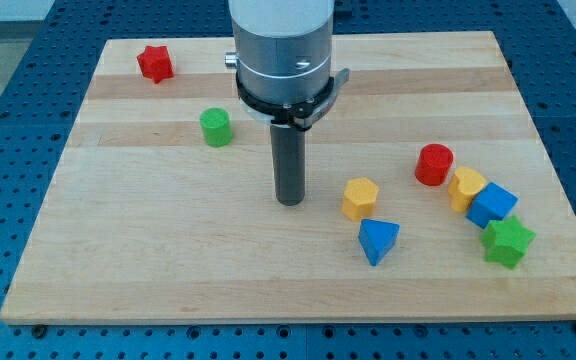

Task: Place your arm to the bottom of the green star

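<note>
While my tip rests mid-board, the green star lies far right.

One camera only, so there is no second view to share anything with. It looks down at a slant from the near long side of the wooden board, facing across it toward the far edge at the view's top. It sits close enough that the board fills nearly the whole width (blue perforated table peeks in at the corners and edges). The arm's silver body runs out of the view's top, cropped.
</note>
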{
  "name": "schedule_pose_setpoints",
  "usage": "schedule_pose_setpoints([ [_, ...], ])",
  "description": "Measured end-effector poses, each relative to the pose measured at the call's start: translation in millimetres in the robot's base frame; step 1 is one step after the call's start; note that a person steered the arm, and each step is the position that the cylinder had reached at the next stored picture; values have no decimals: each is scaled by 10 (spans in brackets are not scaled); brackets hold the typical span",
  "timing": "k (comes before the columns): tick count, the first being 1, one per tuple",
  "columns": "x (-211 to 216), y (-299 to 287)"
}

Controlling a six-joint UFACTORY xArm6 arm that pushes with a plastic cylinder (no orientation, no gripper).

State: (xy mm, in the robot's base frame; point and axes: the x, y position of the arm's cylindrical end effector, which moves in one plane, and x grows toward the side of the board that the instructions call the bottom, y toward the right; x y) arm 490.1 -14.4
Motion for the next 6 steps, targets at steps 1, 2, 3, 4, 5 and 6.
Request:
schedule_pose_setpoints([
  [1, 722, 245],
  [2, 1018, 286],
  [3, 1279, 410],
  [4, 1276, 1192],
  [5, 1273, 2253],
  [6, 1271, 2345],
])
